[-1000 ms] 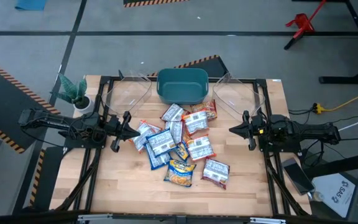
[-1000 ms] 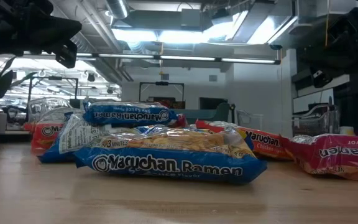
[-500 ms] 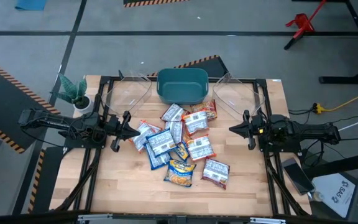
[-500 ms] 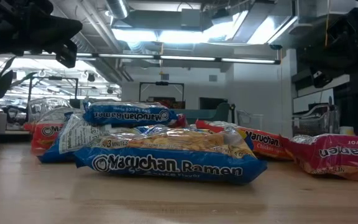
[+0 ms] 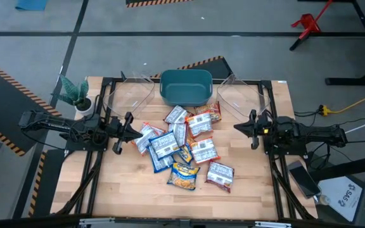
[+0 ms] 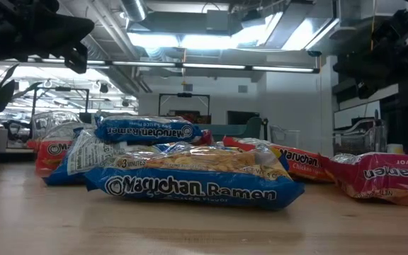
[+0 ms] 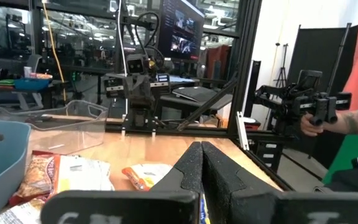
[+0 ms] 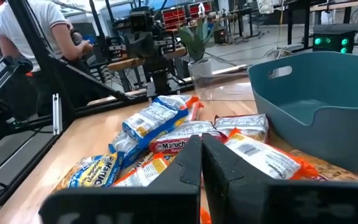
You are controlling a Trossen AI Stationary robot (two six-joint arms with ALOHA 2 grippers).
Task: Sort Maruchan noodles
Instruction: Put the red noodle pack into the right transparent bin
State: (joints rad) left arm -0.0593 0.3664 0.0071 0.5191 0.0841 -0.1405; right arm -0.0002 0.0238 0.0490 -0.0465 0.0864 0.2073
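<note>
- The noodles lie in a loose heap on the worktop, between the two sets of jaws and on the near side of the teal bin.
- The left jaws hang at the heap's left edge, closed on nothing; in the left wrist view the two fingers meet with no gap between them.
- The right jaws hang at the heap's right edge, well apart from the packets, also closed and empty; the right wrist view shows them pressed together over the pile.
- Both jaws point straight in at the heap from opposite sides, so the packets lie directly ahead of each.
- The left jaws look the nearer: an orange-edged white packet sits just beside their tips, while a bare strip of worktop separates the right jaws from the closest orange packet.
- The packets lie at mixed angles, overlapping; a blue-white packet's long axis runs slantwise to the left jaws' line of reach.
- My judgement: either arm must open its jaws before closing on a packet, and the left arm has the shorter reach.
</note>
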